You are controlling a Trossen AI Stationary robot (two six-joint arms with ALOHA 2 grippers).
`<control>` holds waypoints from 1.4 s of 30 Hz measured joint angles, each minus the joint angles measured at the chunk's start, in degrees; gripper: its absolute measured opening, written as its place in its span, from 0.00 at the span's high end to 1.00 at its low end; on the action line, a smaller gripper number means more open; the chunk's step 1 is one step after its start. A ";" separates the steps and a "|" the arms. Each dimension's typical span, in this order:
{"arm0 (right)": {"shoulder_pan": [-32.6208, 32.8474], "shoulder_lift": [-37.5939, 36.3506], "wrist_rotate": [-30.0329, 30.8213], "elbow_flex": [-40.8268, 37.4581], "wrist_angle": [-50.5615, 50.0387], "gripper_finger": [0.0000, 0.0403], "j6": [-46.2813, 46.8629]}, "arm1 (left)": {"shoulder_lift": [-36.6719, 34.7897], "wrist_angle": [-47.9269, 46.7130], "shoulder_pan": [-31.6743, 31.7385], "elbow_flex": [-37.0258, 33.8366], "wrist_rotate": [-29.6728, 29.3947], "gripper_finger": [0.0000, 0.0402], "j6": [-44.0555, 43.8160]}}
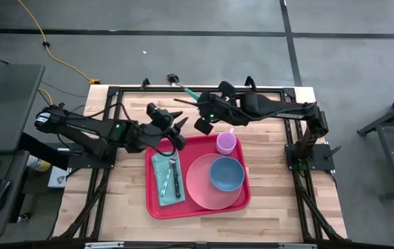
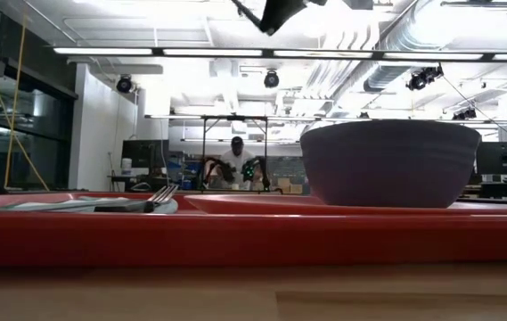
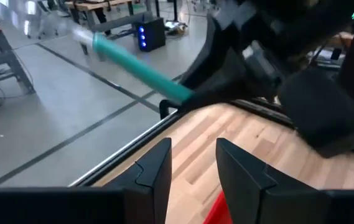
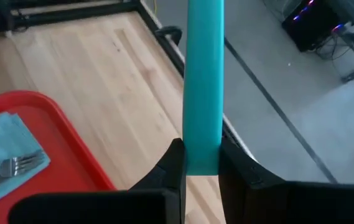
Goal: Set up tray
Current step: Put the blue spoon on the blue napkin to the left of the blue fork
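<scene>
The red tray (image 1: 198, 207) lies flat in the middle of the wooden table (image 1: 280, 207), a little nearer the front edge than the back. On its left part a teal napkin (image 1: 162, 176) carries a fork (image 1: 169, 174) and a knife (image 1: 177, 183). On its right part sits a pink plate (image 1: 200, 190) with a blue bowl (image 1: 226, 173) on it, and a small pink cup (image 1: 226, 142) stands at the tray's far right corner.

The left gripper (image 1: 181, 124) hangs just past the tray's far left corner, above bare wood, its fingers (image 3: 158, 168) parted with nothing between them.

The right gripper (image 1: 201, 105) is farther back, near the table's back edge and clear of the tray. Its fingers (image 4: 172, 168) are clamped on the teal handle of a spoon (image 1: 185, 90), whose metal bowl pokes out past the back edge.

Beyond the table, a person (image 2: 236, 160) sits far off in the room.
</scene>
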 joint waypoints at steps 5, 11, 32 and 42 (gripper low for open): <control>0.00 -2.39 0.19 0.00 0.01 0.90 -1.87 | -0.02 5.55 2.67 -0.03 4.36 0.61 2.31; 0.20 -3.29 1.03 0.00 -0.05 0.90 -3.91 | 0.83 23.77 7.11 0.08 16.17 0.61 14.24; -1.25 -7.45 1.92 -0.02 -1.26 0.90 -10.21 | 3.26 30.67 12.79 -0.09 15.44 0.61 14.34; -1.29 -7.94 1.80 -0.02 -0.13 0.90 -13.42 | 4.80 35.82 15.16 0.00 20.03 0.61 15.06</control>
